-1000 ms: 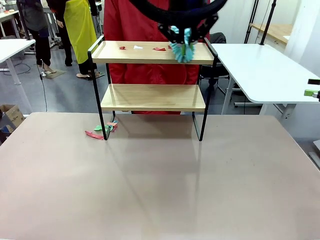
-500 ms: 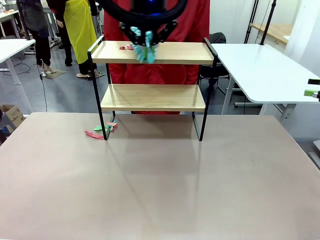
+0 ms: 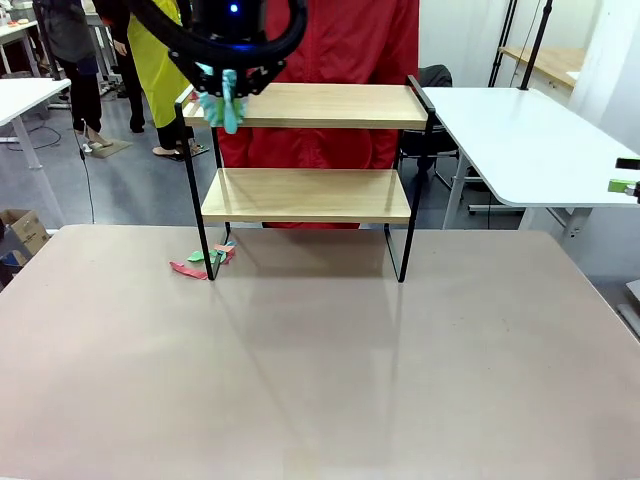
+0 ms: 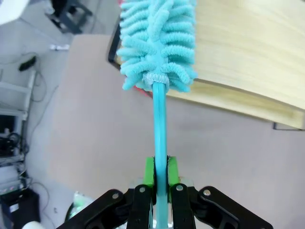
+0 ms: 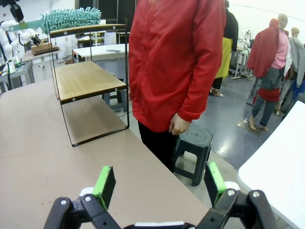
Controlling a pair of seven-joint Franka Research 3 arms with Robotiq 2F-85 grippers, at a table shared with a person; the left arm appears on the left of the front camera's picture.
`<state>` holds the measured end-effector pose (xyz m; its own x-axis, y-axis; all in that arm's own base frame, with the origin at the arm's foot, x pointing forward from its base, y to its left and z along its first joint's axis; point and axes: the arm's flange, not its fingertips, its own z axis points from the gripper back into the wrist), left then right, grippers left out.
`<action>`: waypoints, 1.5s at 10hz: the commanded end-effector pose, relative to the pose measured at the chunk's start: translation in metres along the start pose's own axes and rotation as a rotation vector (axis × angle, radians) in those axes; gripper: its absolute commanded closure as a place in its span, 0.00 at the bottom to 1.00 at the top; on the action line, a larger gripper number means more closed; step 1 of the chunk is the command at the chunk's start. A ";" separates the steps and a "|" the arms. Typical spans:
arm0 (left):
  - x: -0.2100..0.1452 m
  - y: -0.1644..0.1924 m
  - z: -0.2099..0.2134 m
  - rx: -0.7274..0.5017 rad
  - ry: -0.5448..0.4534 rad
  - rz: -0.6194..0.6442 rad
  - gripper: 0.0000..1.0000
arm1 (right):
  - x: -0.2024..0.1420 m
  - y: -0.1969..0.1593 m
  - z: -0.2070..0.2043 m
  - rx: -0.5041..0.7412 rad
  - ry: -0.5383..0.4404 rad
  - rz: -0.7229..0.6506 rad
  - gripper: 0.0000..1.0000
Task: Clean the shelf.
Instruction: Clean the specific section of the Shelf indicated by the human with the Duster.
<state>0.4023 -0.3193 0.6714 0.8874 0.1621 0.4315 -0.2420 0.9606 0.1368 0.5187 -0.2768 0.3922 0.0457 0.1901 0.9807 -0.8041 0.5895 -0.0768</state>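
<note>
The shelf stands at the table's far side, two wooden boards in a black frame. My left gripper hangs over the left end of its top board, shut on the handle of a teal duster. In the left wrist view the fingertips clamp the teal handle, and the fluffy duster head lies at the corner of the top board. My right gripper stands open with nothing in it, off to the shelf's right, the duster far from it.
Coloured paper scraps lie on the table by the shelf's front left leg. A person in a red jacket stands behind the shelf, next to a dark stool. A white table sits at the right.
My left gripper swept the duster leftward along the top board, from its right end to its left end. The scraps that lay on that board are no longer seen there, except a red one at its left end.
</note>
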 end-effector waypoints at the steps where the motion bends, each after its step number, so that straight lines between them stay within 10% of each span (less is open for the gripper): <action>1: -0.014 0.020 0.000 0.093 -0.057 0.051 0.87 | 0.006 -0.001 -0.001 -0.002 0.014 -0.008 0.00; 12: -0.029 0.046 0.029 0.145 -0.152 0.111 0.87 | 0.006 -0.001 -0.001 -0.002 0.014 -0.008 0.00; 15: -0.027 0.049 0.037 -0.005 -0.237 0.146 0.87 | 0.006 -0.001 -0.001 -0.002 0.014 -0.008 0.00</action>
<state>0.3563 -0.2957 0.6967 0.7617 0.2171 0.6105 -0.3602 0.9250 0.1205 0.5187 -0.2768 0.3921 0.0457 0.1901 0.9807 -0.8041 0.5895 -0.0768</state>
